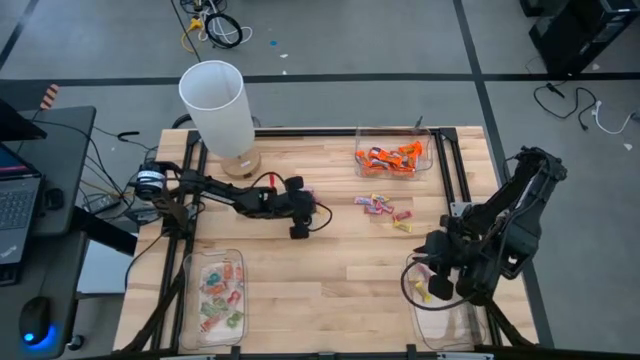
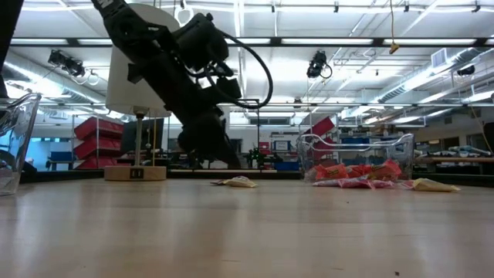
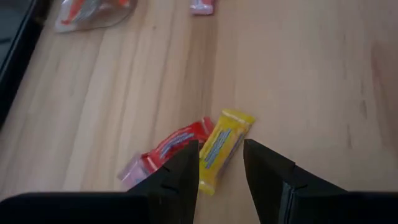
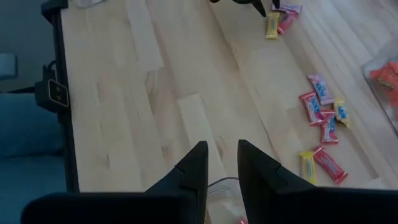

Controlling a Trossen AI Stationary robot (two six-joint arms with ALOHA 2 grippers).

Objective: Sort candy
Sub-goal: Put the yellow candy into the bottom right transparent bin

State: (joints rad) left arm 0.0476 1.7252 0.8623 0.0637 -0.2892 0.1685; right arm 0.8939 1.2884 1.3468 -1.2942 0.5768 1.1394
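Three candies, one yellow, one red and one pink-purple, lie together on the table under my left gripper (image 3: 221,171), which is open. The yellow candy sits in the gap between its fingers; whether a finger touches it I cannot tell. The high view shows this gripper (image 1: 303,205) at the table's middle left. More loose candies (image 1: 385,208) lie right of centre. My right gripper (image 4: 217,165) is open, holds nothing, and hangs over the near right tray (image 1: 450,322).
A clear tray of orange candies (image 1: 391,158) stands at the far right. A tray with green-and-pink candies (image 1: 220,295) stands at the near left. A tall white cylinder on a wooden base (image 1: 215,105) rises at the far left. Bare wood lies at the table's near middle.
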